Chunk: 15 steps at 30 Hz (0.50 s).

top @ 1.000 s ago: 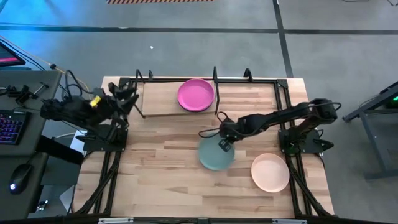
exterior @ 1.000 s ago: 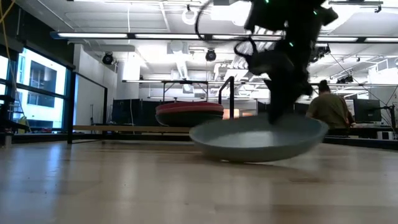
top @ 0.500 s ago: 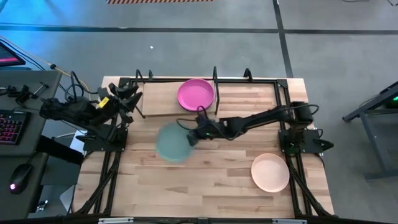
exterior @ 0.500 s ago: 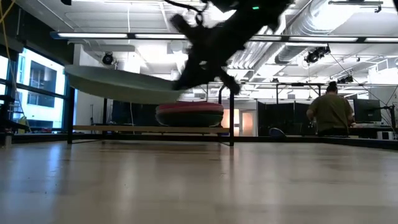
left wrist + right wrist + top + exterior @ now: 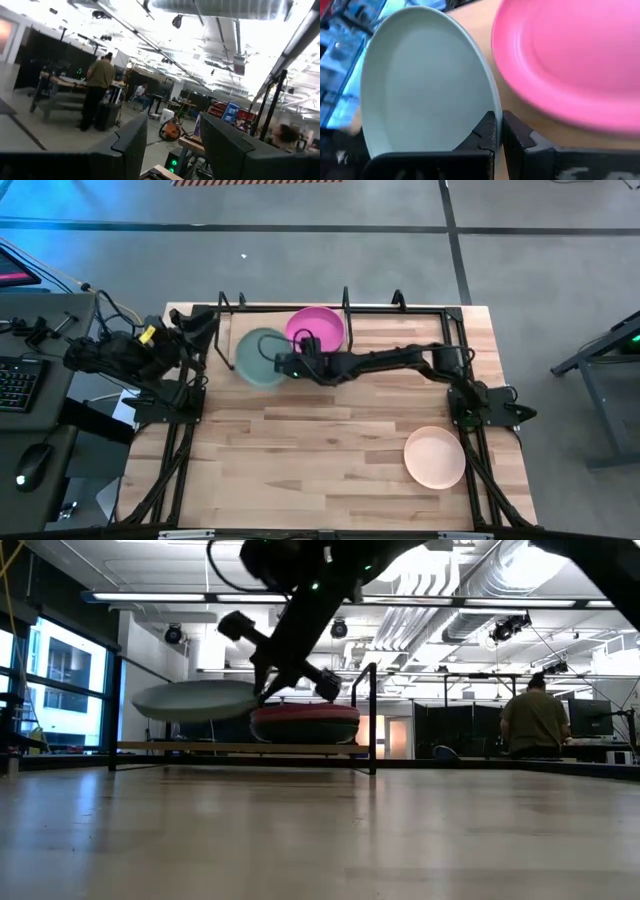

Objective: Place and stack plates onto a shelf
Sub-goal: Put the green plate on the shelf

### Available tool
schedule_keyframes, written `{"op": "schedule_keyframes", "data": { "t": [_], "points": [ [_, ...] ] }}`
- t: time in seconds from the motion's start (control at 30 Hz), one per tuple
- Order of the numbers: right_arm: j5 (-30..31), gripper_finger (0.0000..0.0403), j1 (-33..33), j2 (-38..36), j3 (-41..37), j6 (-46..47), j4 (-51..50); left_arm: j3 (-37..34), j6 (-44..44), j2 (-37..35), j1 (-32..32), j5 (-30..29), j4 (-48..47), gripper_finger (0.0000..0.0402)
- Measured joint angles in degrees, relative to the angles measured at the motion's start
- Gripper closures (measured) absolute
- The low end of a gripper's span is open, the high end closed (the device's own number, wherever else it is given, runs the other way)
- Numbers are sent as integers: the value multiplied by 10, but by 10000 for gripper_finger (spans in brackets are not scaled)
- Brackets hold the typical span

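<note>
My right gripper (image 5: 287, 363) is shut on the light teal plate (image 5: 260, 357), which hangs above the left part of the shelf's wood board (image 5: 190, 748). It also shows in the right wrist view (image 5: 499, 131) and the low view (image 5: 262, 690). The magenta plate (image 5: 316, 331) rests on the shelf board just right of the teal one. The light pink plate (image 5: 435, 457) lies flat on the tabletop at the near right. My left gripper (image 5: 172, 150) is open and empty at the table's left edge (image 5: 205, 335), beside the shelf's left end. My right gripper pinches the teal plate's rim (image 5: 492, 112) between its two fingers, on the side of the plate toward the table's right. The fingers come slanting down from the table's right. The plate is lifted clear, nearly level with its hollow side up, above the shelf board.
The shelf's black upright rods (image 5: 346, 302) and frame (image 5: 222, 340) stand around the board. The magenta plate (image 5: 570, 60) lies close beside the held plate. A person (image 5: 533, 720) sits in the room beyond the table.
My right gripper has lifted the teal plate off the table's middle and carried it toward the table's left and far edge. The plate now hangs over the shelf, left of the magenta plate. The gripper stays shut on it.
</note>
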Motion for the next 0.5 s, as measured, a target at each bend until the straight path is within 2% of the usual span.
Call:
{"op": "schedule_keyframes", "data": {
  "t": [0.23, 0.37, 0.5],
  "points": [
    [-20, 403, -28, 77, 140, 10, -16, 0, 19, -25, 0, 53, -1, 234],
    [-22, 403, -35, 134, 228, 36, -80, 0, 18, -30, 0, 55, -1, 234],
    [-29, 403, -41, 169, 282, 53, -97, 0, 18, -30, 0, 55, -2, 234]
  ]
}}
